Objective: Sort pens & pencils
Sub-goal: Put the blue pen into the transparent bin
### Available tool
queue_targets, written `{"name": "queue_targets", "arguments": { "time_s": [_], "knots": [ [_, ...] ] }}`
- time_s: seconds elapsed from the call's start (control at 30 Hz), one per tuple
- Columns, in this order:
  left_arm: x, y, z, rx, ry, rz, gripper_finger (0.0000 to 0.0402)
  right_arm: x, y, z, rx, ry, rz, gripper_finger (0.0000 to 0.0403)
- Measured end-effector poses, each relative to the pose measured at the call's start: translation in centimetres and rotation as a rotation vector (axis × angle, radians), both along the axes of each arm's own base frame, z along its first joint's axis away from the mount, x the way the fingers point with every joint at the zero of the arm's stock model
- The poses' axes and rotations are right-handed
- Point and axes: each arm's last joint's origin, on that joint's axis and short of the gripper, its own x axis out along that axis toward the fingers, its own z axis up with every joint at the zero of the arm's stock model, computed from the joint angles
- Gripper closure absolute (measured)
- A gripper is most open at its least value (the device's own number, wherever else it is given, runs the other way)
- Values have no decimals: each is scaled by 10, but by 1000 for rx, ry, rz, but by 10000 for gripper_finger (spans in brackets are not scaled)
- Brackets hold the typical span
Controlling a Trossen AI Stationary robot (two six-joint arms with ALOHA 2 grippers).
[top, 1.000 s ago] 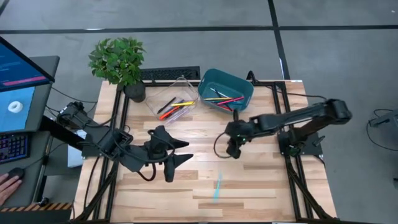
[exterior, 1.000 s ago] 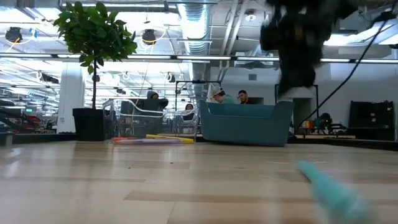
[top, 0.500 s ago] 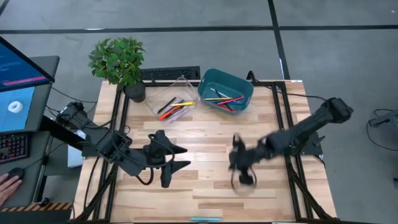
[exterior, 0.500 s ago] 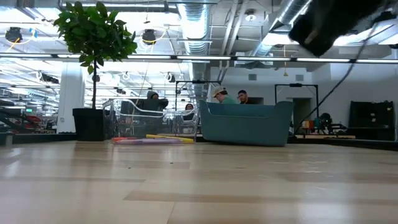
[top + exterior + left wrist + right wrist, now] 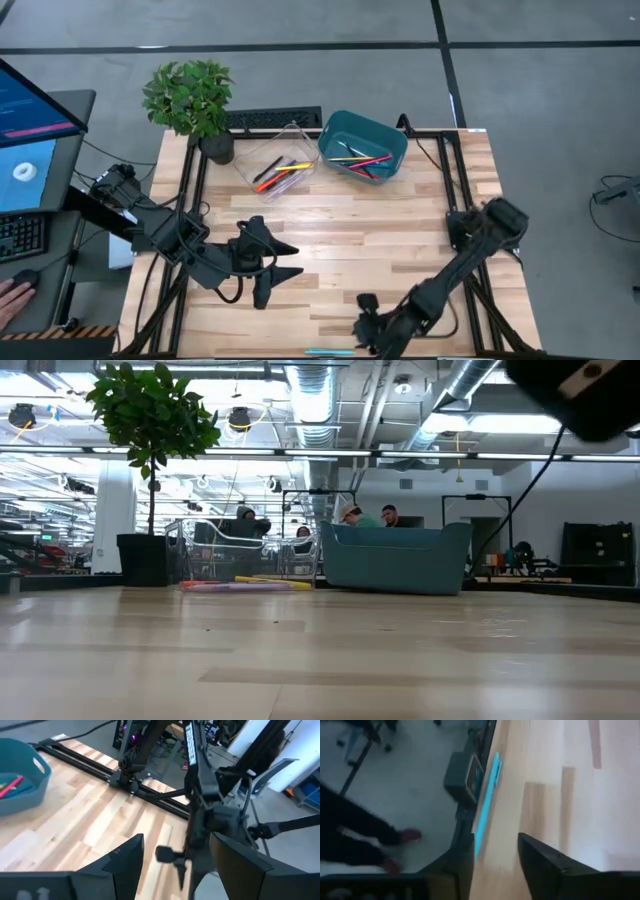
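We took the wooden table [image 5: 330,240] as our landmark. At its far edge stood a potted plant [image 5: 190,100] on the left corner, with a black keyboard [image 5: 272,120] beside it. Just inside that edge sat a teal bin [image 5: 362,145] holding several pens and pencils [image 5: 362,160] in red, yellow and teal, and to its left a clear plastic tray [image 5: 278,160] holding more of them in red, orange, yellow and black.

The left arm waited over the table's left half, its left gripper [image 5: 277,262] spread wide and holding nothing; in its wrist view the two dark fingers [image 5: 125,865] stood well apart.

The right arm reached down to the table's near edge, where the right gripper [image 5: 372,325] hovered. Its fingers [image 5: 547,860] were parted with nothing between them.

One teal pen [image 5: 330,352] lay along the very near edge of the table, just left of the right gripper; the right wrist view showed it at the rim beside a small dark box [image 5: 465,777].

We could read no writing or brand on anything.

In the low view, people sat in the room beyond the teal bin.
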Motion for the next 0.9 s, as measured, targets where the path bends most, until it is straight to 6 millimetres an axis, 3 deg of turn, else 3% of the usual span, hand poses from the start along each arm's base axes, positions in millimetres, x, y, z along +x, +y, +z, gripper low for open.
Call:
{"name": "queue_targets", "arguments": {
  "time_s": [0.2,0.43,0.63,0.73,0.9],
  "knots": [
    [-2,-4,0,-30,-2,-3,182,14,28,-38,-51,-43,-45,202],
    [-2,-3,0,-28,-7,14,182,12,45,-70,-49,-58,-39,213],
    [-2,-2,1,-23,-18,50,182,11,47,-89,-86,-77,-126,219],
    [-2,-2,1,-46,-20,58,182,11,45,-98,-96,-59,-208,237],
    [-2,-3,0,-71,-18,53,182,13,35,-101,-186,-48,-236,301]
  ]
}}
